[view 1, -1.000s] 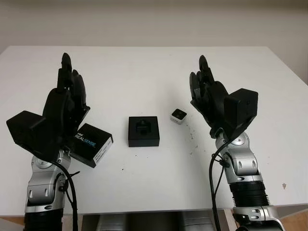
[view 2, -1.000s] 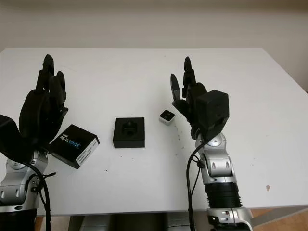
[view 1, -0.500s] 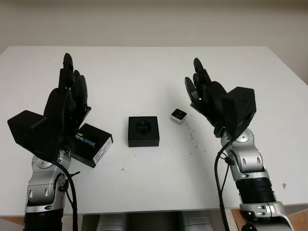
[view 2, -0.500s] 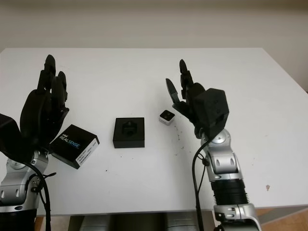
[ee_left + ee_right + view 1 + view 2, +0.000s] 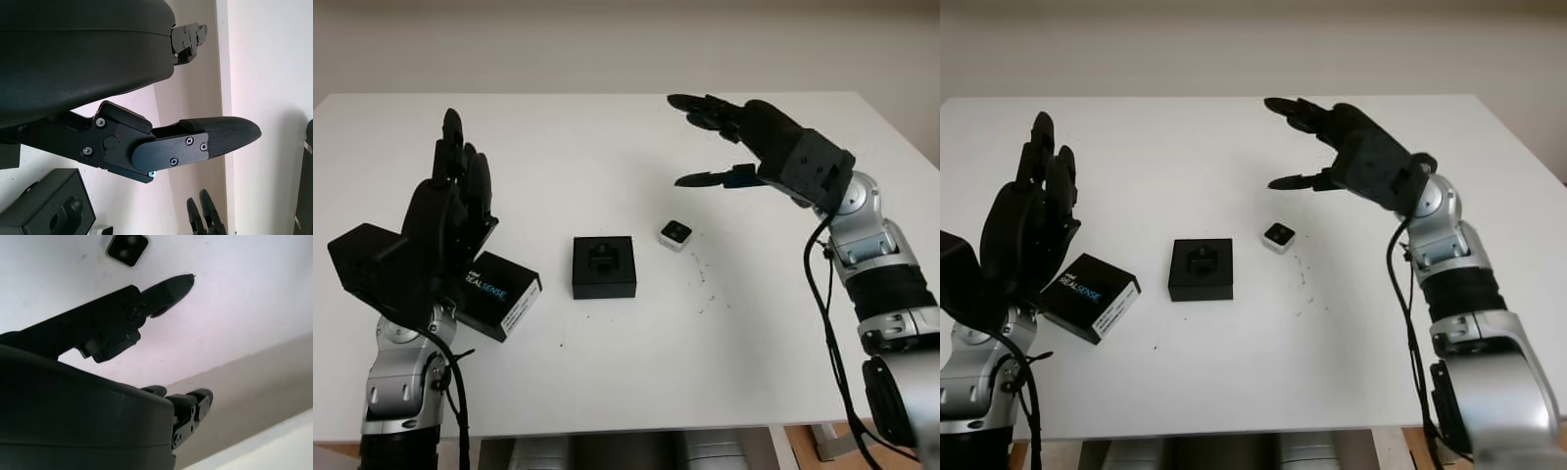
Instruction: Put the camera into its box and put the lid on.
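One small camera [image 5: 674, 235], a white-edged square with a dark face, lies on the white table [image 5: 607, 157] just right of the middle. Close to its left, apart from it, sits the black box [image 5: 604, 266], uncovered, with a shaped black insert showing in its hollow. Further left lies the lid [image 5: 499, 294], a black slab printed with "REALSENSE" and a white label on its near side; it is tilted at an angle to the box and well apart from it.

Above and beyond the camera, the right hand [image 5: 729, 137] hangs over the table with nothing in it, open, palm turned leftward, its upper fingers reaching out to the left and the thumb pointing left below them. In the right wrist view the camera [image 5: 127, 247] lies on the table beside one finger [image 5: 166, 291], not touching it.

At the near left, the left hand [image 5: 445, 215] is raised over the table, open and holding nothing, its shell covering part of the lid's left end.
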